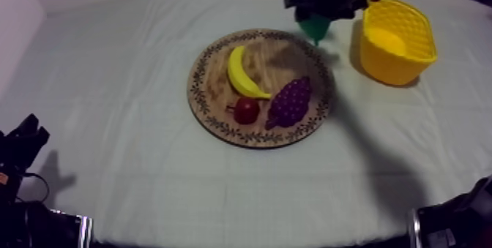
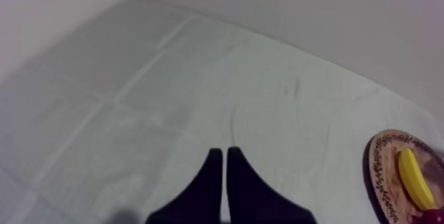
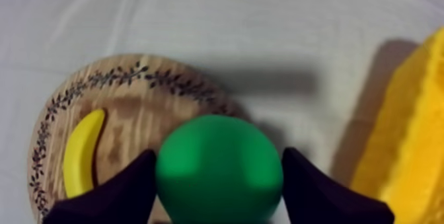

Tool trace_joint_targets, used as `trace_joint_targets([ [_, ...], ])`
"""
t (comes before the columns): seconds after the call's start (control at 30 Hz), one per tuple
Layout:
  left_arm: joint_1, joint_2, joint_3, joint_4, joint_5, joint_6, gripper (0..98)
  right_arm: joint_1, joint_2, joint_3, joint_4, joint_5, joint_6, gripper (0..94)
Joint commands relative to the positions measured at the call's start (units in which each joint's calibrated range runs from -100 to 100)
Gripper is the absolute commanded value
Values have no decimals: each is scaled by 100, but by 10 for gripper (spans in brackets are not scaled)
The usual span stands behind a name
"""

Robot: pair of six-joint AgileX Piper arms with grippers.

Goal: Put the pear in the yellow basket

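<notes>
The green pear hangs in the air with my right gripper shut on it, above the cloth between the round wooden board and the yellow basket. In the right wrist view the pear sits between the black fingers, over the board's rim, with the basket beside it. My left gripper rests low at the table's left; its fingers lie together as a narrow wedge over bare cloth.
On the board lie a banana, a small red fruit and a bunch of purple grapes. The left wrist view catches the board's edge and the banana. The basket stands at the far right.
</notes>
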Motion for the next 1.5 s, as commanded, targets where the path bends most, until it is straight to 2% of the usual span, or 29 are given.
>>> trace_joint_targets([
  [0.0, -3, -4, 0, 0, 2, 0, 1, 235, -307, 145, -16, -1, 55, 522],
  [0.27, -3, -4, 0, 0, 2, 0, 1, 904, -891, 769, 116, 32, 104, 526],
  [0.6, -3, -4, 0, 0, 2, 0, 1, 1591, -839, 1308, 305, -344, 69, 532],
  [0.9, -3, -4, 0, 0, 2, -1, 1, 1800, 8, 1055, 487, -699, -16, 537],
  [1.17, -3, -4, 0, 0, 2, 0, 1, 1806, 844, 375, 511, -826, 38, 555],
  [1.33, -3, -4, 0, 0, 2, 0, 1, 1813, 1071, 89, 501, -815, -1, 610],
  [1.47, -3, -4, 0, 0, 2, 0, 1, 1786, 1066, 28, 617, -739, -180, 648],
])
